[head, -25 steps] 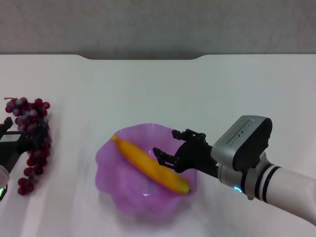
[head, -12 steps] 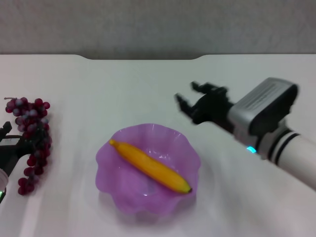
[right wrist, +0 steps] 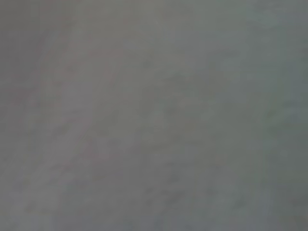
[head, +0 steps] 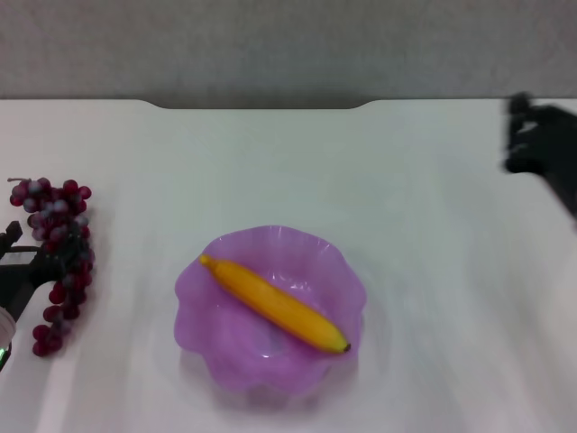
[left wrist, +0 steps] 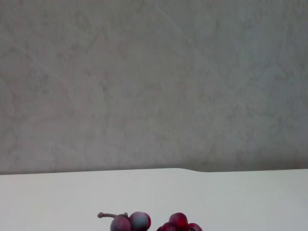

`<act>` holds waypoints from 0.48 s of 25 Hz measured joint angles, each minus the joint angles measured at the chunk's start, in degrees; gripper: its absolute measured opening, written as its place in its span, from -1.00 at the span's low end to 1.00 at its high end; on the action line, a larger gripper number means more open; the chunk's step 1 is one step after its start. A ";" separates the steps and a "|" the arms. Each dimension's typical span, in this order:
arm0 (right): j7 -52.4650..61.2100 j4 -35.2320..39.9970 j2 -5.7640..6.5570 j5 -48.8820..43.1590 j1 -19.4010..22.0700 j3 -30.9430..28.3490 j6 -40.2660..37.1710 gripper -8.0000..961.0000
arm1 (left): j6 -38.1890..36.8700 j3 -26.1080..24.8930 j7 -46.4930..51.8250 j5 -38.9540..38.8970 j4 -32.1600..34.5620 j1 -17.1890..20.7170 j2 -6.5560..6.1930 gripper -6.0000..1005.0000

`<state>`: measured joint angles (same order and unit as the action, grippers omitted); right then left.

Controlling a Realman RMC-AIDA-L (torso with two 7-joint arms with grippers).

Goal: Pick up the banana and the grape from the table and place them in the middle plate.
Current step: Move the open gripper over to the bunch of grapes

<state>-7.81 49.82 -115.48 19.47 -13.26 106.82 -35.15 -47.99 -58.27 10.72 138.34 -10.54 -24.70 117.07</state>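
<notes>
The grape bunch (head: pixel 57 262) lies on the white table (head: pixel 270 171) at its left side, long axis running near-to-far, touching the left gripper (head: pixel 22 271), far nearer than the right gripper (head: pixel 532 144) at the right edge. The banana (head: pixel 275 304) already rests diagonally in the purple plate (head: pixel 203 298). Both grippers are cut off or blurred, so I cannot tell whether either is open or clamped.

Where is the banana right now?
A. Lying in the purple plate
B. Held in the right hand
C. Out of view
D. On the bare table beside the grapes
A: the banana lies diagonally inside the purple plate, with no hand touching it.
</notes>
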 joint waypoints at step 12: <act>-6.01 -17.63 -0.36 38.09 4.20 13.73 -31.69 -0.97 | 0.00 0.00 0.18 -0.32 -0.42 -0.05 0.10 0.78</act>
<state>-13.82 32.20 -115.84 57.56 -9.06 120.54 -66.84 -47.98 -58.27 10.90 138.02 -10.96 -24.75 117.17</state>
